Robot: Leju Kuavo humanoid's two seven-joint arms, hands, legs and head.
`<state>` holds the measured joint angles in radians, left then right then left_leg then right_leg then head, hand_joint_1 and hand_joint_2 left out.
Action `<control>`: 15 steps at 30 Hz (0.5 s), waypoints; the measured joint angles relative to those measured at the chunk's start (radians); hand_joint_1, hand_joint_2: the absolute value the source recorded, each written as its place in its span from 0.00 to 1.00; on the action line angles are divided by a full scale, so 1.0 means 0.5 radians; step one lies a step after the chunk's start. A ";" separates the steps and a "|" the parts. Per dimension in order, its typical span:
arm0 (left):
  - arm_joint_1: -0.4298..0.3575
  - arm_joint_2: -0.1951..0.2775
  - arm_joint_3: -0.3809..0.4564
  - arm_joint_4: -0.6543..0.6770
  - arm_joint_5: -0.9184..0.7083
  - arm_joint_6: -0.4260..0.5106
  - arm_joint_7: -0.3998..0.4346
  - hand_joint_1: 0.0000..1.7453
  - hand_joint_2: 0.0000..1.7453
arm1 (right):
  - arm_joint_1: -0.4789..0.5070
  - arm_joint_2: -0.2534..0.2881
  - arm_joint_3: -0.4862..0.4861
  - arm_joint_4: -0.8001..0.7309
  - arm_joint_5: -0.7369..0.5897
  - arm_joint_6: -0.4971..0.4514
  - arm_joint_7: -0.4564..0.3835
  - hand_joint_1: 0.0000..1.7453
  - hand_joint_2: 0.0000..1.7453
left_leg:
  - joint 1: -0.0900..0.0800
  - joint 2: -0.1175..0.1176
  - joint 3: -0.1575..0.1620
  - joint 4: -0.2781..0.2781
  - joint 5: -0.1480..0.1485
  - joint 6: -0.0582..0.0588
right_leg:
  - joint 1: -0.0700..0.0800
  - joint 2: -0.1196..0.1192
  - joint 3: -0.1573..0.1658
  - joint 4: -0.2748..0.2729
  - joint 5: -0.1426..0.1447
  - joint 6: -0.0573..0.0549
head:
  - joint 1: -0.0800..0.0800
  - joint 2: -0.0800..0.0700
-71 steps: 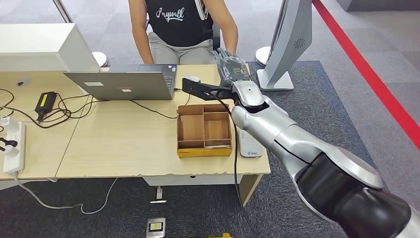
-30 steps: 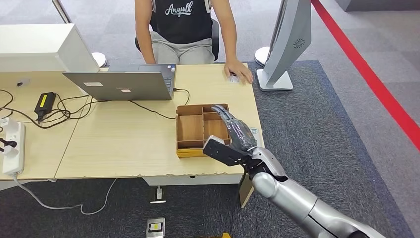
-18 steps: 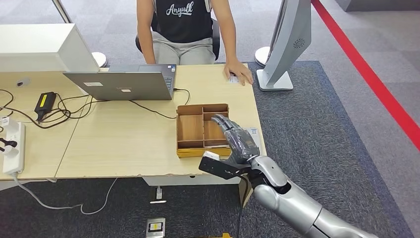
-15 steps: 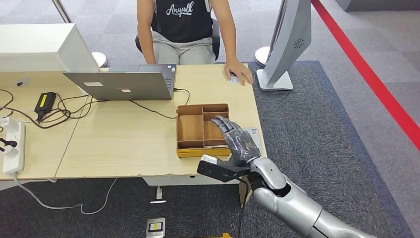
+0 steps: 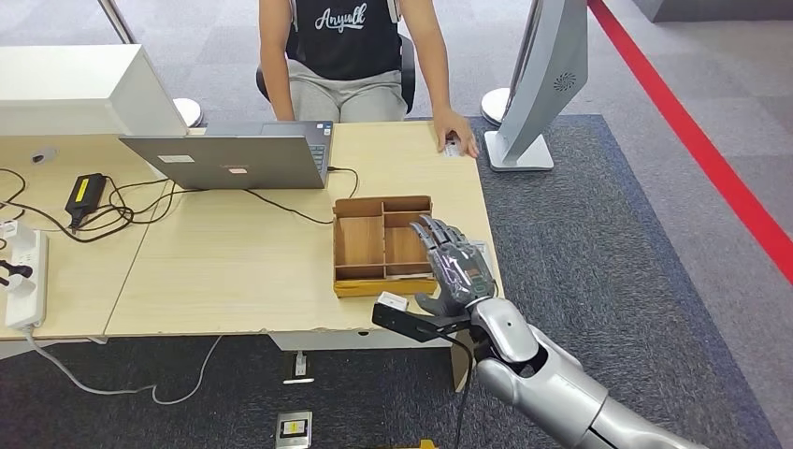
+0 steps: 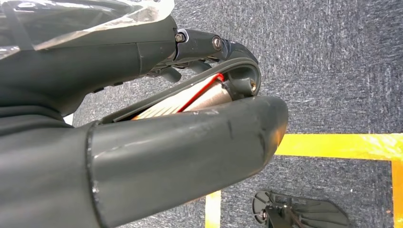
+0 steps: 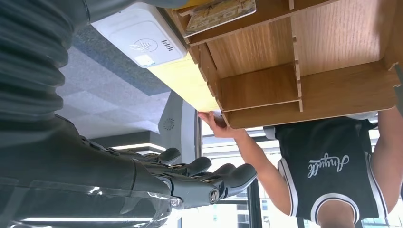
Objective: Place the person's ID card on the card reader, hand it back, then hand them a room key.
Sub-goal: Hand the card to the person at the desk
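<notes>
Room key card (image 7: 219, 13) lies in the near compartment of the wooden tray (image 5: 383, 245) at table centre; at its 3 o'clock the card reader (image 5: 479, 254) sits beside it. Right hand (image 5: 455, 268) hovers there, fingers spread, empty. At 1 o'clock, the person's hand (image 5: 456, 131) covers the ID card (image 5: 452, 147). Left hand (image 6: 180, 137): grasp unclear.

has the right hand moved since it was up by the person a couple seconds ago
Yes. The right hand has pulled back toward the robot, from beyond the wooden tray's far end to over its near right corner.
</notes>
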<state>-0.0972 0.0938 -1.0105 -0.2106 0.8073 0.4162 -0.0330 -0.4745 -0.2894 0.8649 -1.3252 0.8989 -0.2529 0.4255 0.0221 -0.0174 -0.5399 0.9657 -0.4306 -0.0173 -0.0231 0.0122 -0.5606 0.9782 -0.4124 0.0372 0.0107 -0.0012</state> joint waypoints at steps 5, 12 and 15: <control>0.000 -0.001 0.000 0.000 -0.001 0.000 -0.001 0.00 0.00 | -0.019 0.014 0.001 0.025 0.007 0.009 0.012 0.00 1.00 | 0.000 0.000 -0.001 0.000 0.000 0.000 | 0.000 0.000 0.000 0.000 0.000 0.000 | 0.000 0.000; -0.004 -0.001 -0.001 0.000 -0.011 0.004 0.007 0.00 0.00 | -0.082 0.057 0.010 0.100 0.025 0.055 0.040 0.00 1.00 | 0.000 0.000 -0.001 0.000 0.000 0.000 | 0.000 0.000 0.000 0.000 0.000 0.000 | 0.000 0.000; -0.005 -0.001 -0.001 0.000 -0.005 0.005 0.010 0.00 0.00 | -0.117 0.087 0.020 0.156 0.010 0.071 0.021 0.00 1.00 | 0.000 0.000 -0.001 0.000 0.000 0.000 | 0.000 0.000 0.000 0.000 0.000 0.000 | 0.000 0.000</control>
<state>-0.0999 0.0935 -1.0109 -0.2106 0.8050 0.4187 -0.0281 -0.5329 -0.2458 0.8747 -1.2474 0.9041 -0.2175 0.4359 0.0222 -0.0174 -0.5404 0.9656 -0.4305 -0.0173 -0.0231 0.0122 -0.5607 0.9784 -0.4124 0.0372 0.0107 -0.0012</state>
